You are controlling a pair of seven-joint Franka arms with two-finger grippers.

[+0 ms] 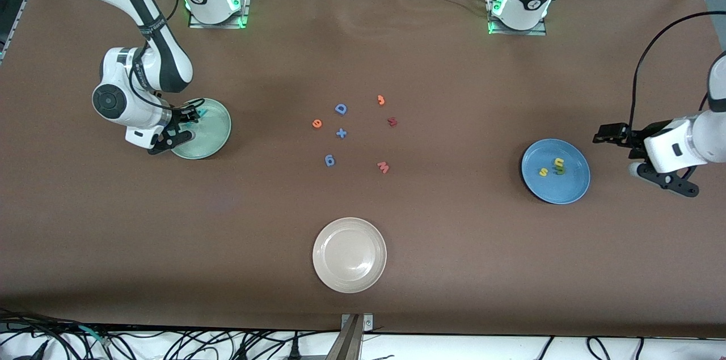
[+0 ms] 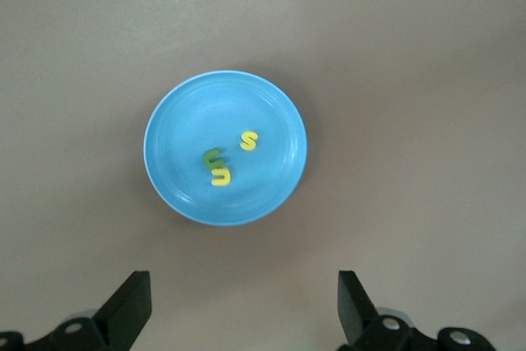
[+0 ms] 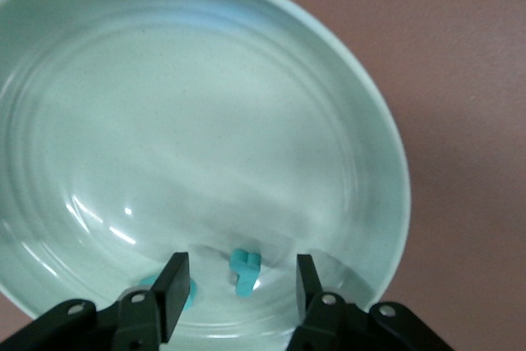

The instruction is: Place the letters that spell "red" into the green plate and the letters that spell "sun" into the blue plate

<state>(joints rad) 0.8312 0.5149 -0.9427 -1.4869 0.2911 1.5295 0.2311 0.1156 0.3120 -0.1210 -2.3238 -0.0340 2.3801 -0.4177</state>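
Note:
The green plate (image 1: 212,132) (image 3: 246,104) lies toward the right arm's end of the table. My right gripper (image 1: 185,125) (image 3: 239,262) hangs low over its rim, open. The teal r (image 3: 245,272) lies loose in the plate between the fingers, touching neither. A second teal piece (image 3: 191,295) lies in the plate, half hidden by one finger. The orange e (image 1: 317,123) lies on the table near the middle. The blue plate (image 1: 570,184) (image 2: 189,121) holds the yellow s (image 2: 248,140), a yellow arch (image 2: 220,177) and a green arch (image 2: 211,158). My left gripper (image 1: 602,136) (image 2: 242,281) is open and empty, over the table beside that plate.
Loose letters lie mid-table: a dark blue D (image 1: 340,109), a blue plus (image 1: 341,133), a blue 6 (image 1: 330,160), an orange 3 (image 1: 381,100), a dark red piece (image 1: 392,121) and a red w (image 1: 383,167). A cream-white plate (image 1: 349,235) sits nearest the front camera.

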